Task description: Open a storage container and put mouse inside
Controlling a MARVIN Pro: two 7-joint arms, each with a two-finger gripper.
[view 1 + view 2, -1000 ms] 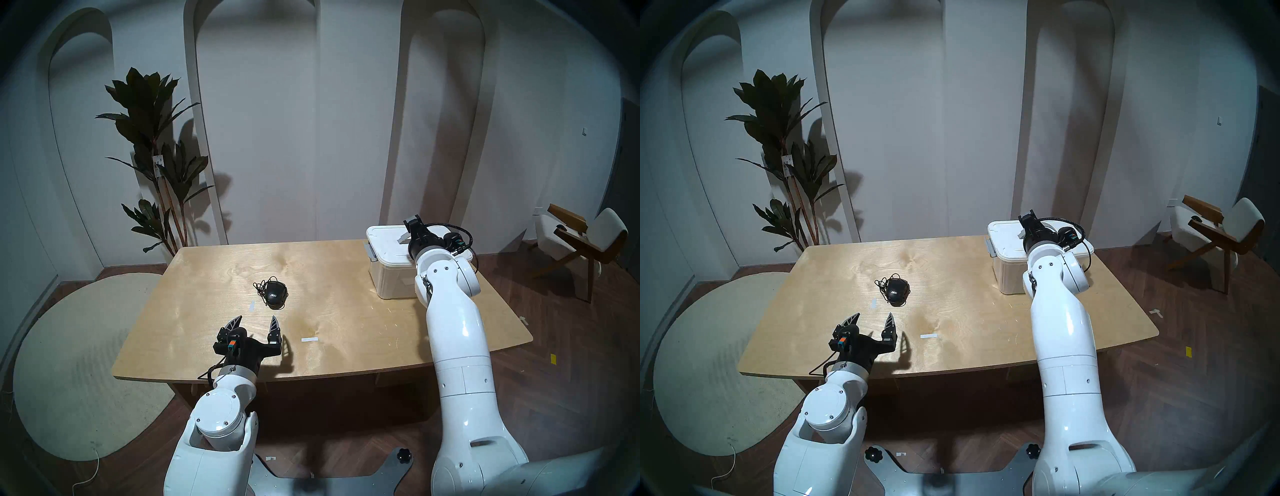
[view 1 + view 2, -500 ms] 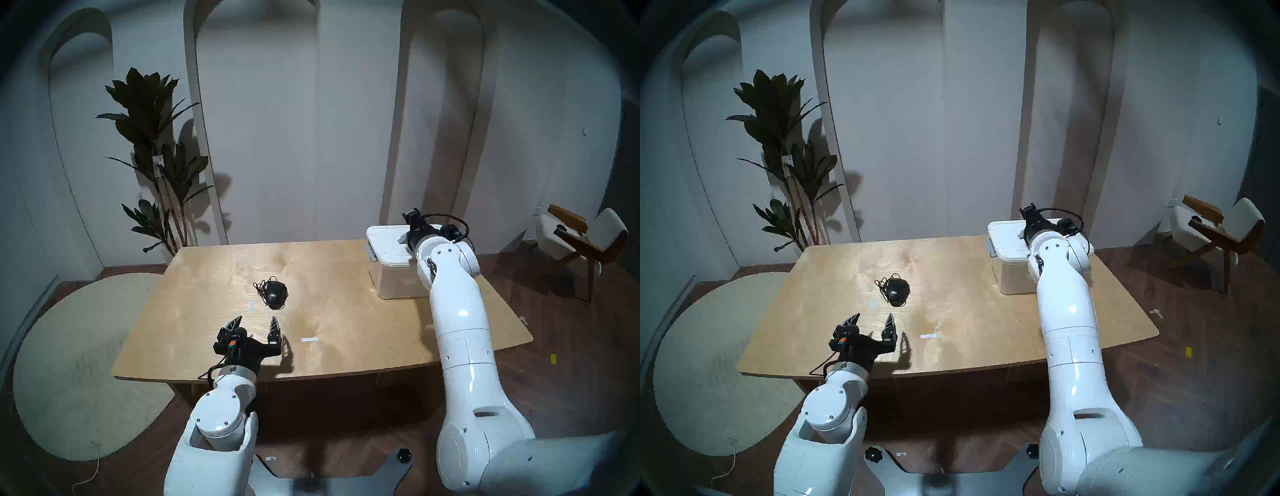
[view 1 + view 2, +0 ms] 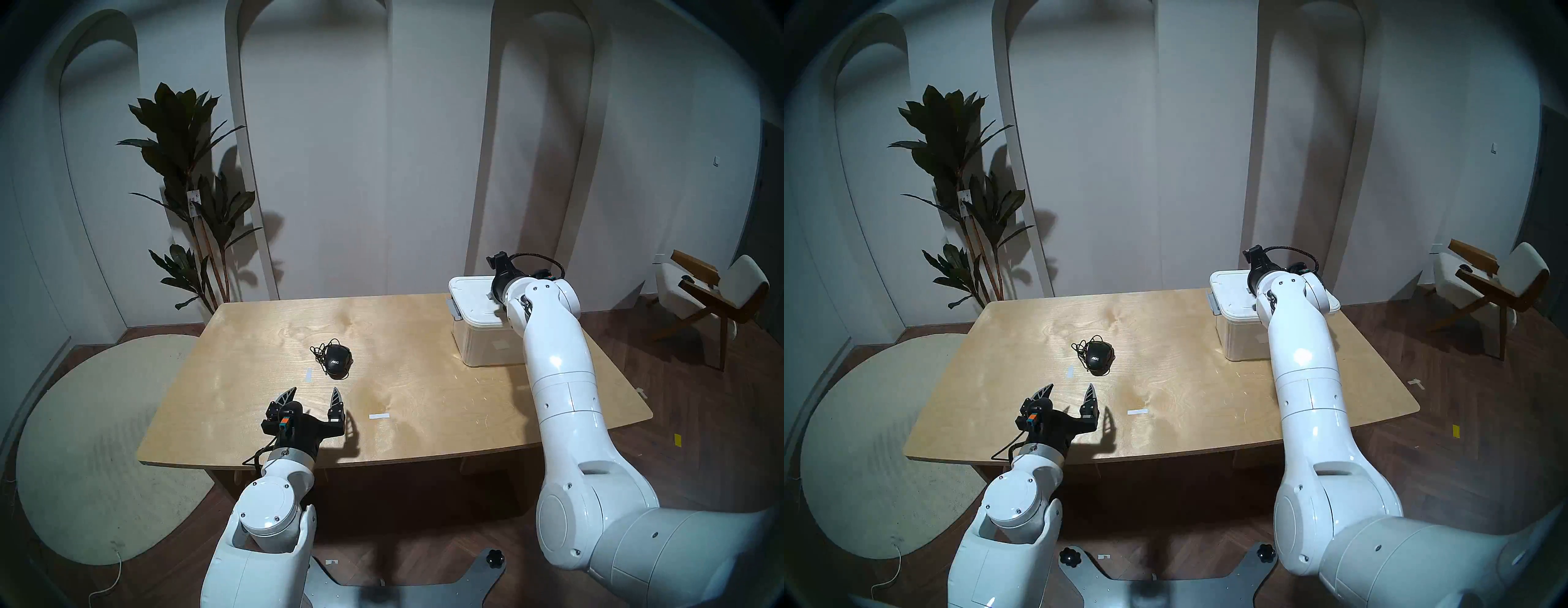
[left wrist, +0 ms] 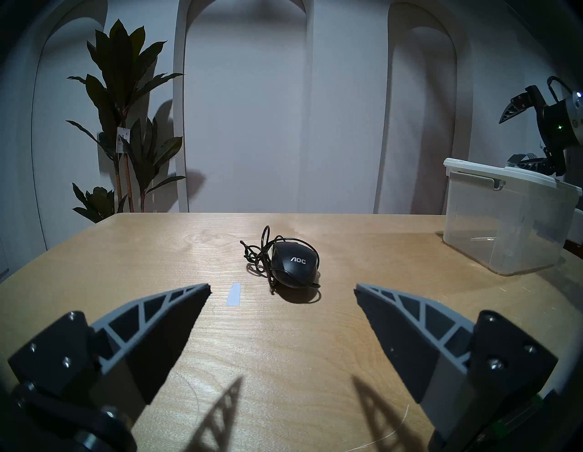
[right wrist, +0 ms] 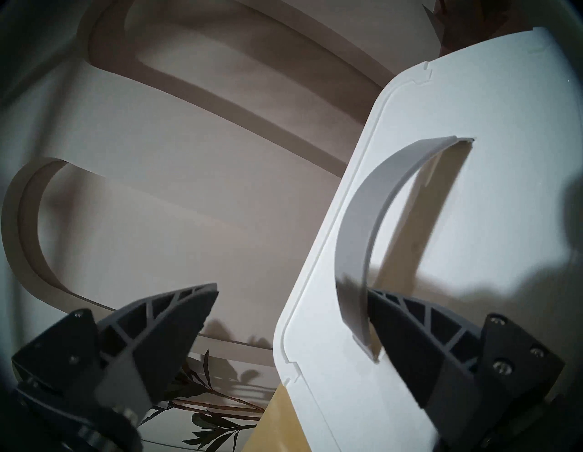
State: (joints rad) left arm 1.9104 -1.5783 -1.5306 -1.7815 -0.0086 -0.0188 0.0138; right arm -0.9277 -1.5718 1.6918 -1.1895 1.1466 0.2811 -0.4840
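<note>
- Right now the storage container (image 3: 479,331) sits at the far right end of the table (image 3: 403,424), lid (image 5: 504,221) on, and the right gripper (image 5: 293,303) is the one over it; the left arm is well apart from it.
- Seen from the right wrist, the grey arched handle (image 5: 375,214) runs lengthwise down the middle of the lid. One finger (image 5: 419,328) lies just at the handle's near end, seemingly tucked partly behind it; the other finger (image 5: 164,318) hangs off beyond the lid's long edge.
- So the handle is offset to one side of the gap, not centred between the fingers. My reading: the gripper must shift sideways across the lid until it straddles the arch.
- That gripper is spread wide and grips nothing.
- Whether the grey side latch (image 4: 473,180) is fastened I cannot tell.
- Meanwhile the mouse (image 4: 295,263) lies mid-table, its cord bunched on its far left, straight ahead of the left gripper (image 4: 282,288) and just beyond the fingertips.
- The left gripper is also spread wide and empty, hovering near the table's front edge, clearly the nearer arm for the mouse.
</note>
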